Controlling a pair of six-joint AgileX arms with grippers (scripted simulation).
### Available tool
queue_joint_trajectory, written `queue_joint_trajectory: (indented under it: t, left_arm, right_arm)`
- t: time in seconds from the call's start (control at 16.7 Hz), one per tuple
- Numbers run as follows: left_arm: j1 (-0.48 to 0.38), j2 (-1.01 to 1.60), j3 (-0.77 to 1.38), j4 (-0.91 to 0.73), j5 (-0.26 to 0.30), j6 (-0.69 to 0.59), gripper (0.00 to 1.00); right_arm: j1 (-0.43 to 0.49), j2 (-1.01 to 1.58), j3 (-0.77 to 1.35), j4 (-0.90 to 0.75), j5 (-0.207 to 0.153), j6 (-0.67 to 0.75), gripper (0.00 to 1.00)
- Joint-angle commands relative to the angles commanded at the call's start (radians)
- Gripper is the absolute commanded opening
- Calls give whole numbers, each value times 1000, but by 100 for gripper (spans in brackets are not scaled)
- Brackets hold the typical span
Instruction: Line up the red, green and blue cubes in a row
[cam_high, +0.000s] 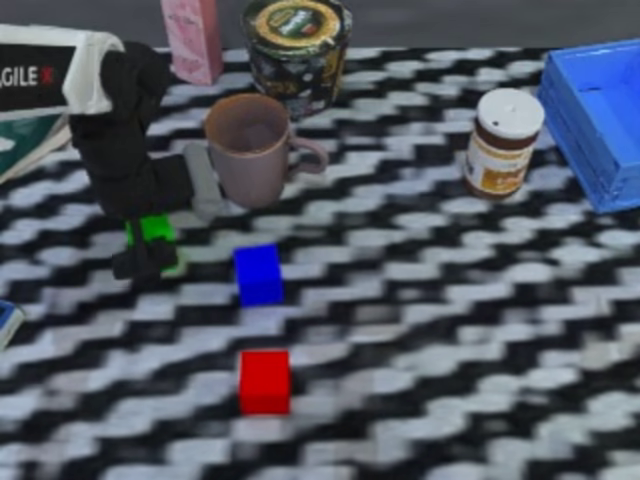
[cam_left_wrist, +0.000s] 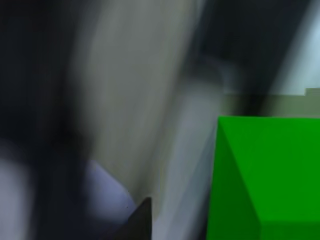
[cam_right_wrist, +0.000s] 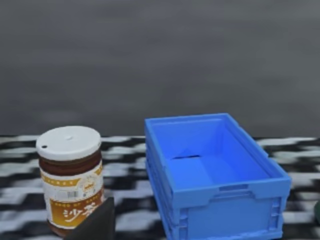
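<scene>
The green cube (cam_high: 155, 228) lies on the table at the left, under my left gripper (cam_high: 146, 256), which stands low over it. In the left wrist view the green cube (cam_left_wrist: 265, 180) fills the near corner, and a strip of cloth shows between it and the one dark fingertip (cam_left_wrist: 141, 221), so the jaws are open. The blue cube (cam_high: 258, 274) rests just right of the green one. Nearer the front edge sits the red cube (cam_high: 264, 381), almost straight in front of the blue. My right gripper (cam_right_wrist: 207, 222) is out of the top view, open and empty.
A pink-brown mug (cam_high: 252, 150) stands just right of the left gripper. Behind it are a dark tin (cam_high: 296, 50) and a pink carton (cam_high: 192, 38). A sauce jar (cam_high: 503, 142) and a blue slatted crate (cam_high: 600, 120) stand at the back right.
</scene>
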Motion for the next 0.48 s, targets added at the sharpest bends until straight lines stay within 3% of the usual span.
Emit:
queue_joint_trajectory:
  t: [0.42, 0.48]
  left_arm:
    - [0, 0, 0, 0, 0, 0, 2]
    - [0, 0, 0, 0, 0, 0, 0]
  right_arm:
    - [0, 0, 0, 0, 0, 0, 100]
    - [0, 0, 0, 0, 0, 0, 100]
